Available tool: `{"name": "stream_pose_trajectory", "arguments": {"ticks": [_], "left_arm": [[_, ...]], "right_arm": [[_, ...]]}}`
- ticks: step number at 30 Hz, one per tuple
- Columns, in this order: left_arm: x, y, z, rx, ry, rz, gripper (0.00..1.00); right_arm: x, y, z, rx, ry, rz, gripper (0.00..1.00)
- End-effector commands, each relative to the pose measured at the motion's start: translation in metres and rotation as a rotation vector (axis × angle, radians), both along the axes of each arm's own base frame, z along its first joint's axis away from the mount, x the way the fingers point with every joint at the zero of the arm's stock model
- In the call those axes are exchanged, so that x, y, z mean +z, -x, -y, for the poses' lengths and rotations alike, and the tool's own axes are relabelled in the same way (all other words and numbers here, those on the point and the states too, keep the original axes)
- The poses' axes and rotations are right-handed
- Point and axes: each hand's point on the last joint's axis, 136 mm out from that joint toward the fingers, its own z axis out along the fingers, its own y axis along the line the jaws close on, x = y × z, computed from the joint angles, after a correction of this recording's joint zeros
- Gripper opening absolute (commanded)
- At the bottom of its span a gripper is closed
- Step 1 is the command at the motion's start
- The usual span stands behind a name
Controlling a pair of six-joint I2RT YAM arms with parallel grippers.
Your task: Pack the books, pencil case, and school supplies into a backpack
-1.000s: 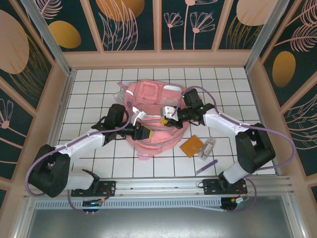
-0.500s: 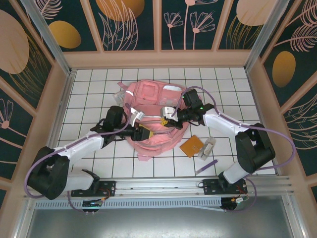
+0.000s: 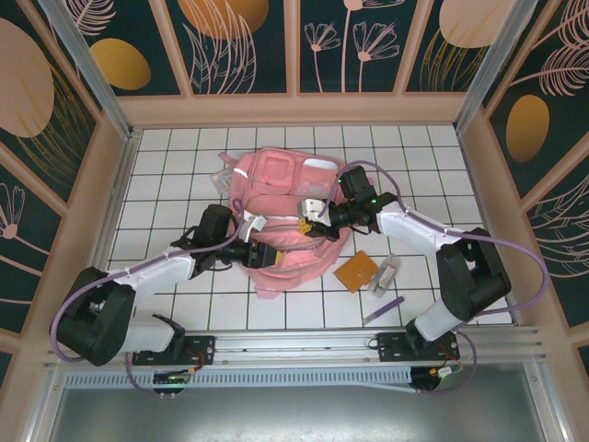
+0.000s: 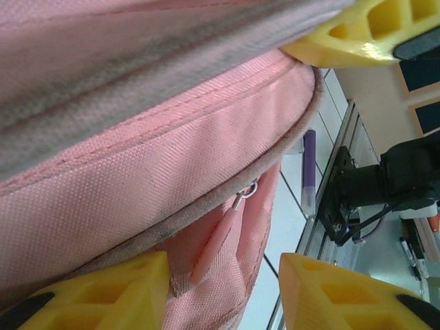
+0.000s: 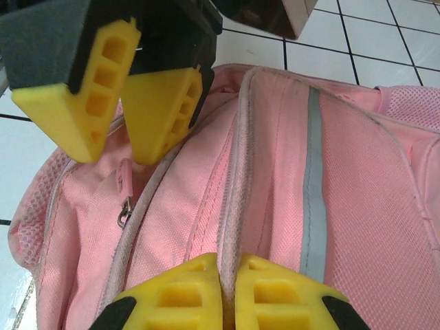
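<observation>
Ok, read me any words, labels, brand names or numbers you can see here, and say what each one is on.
No text here can be read.
On the pink backpack: no word or logo shows on the fabric.
On the orange booklet: any print is too small to read.
On the pencil case: any marking is too small to read.

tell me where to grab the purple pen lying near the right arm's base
Grip the purple pen at mid-length, coming straight down from above, jaws set across its thin width. It lies flat and slanted on the table, apart from the pencil case and the backpack, so both long sides look free.
</observation>
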Motion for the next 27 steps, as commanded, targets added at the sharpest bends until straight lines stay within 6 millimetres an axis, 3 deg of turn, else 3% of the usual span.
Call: {"name": "stream_pose_trajectory", "arguments": {"ticks": [1, 4, 9, 20, 27], "left_arm": [[0.013, 0.002, 0.007, -0.051, 0.055, 0.014, 0.36], [0.019, 0.006, 0.008, -0.079, 0.077, 0.035, 0.31], [0.010, 0.006, 0.007, -0.069, 0.056, 0.006, 0.31], [0.000, -0.011, 0.003, -0.003, -0.050, 0.066, 0.38], [-0.007, -0.007, 0.014, -0.048, -0.096, 0.075, 0.30]], "right_arm": [[0.018, 0.017, -0.013, 0.090, -0.072, -0.016, 0.00], [0.018, 0.017, -0.012, 0.090, -0.071, -0.013, 0.00], [0.018, 0.017, -0.014, 0.093, -0.072, -0.014, 0.00], [0.018, 0.017, -0.015, 0.098, -0.067, -0.004, 0.00], [0.021, 0.019, -0.016, 0.104, -0.075, 0.012, 0.00]]}}
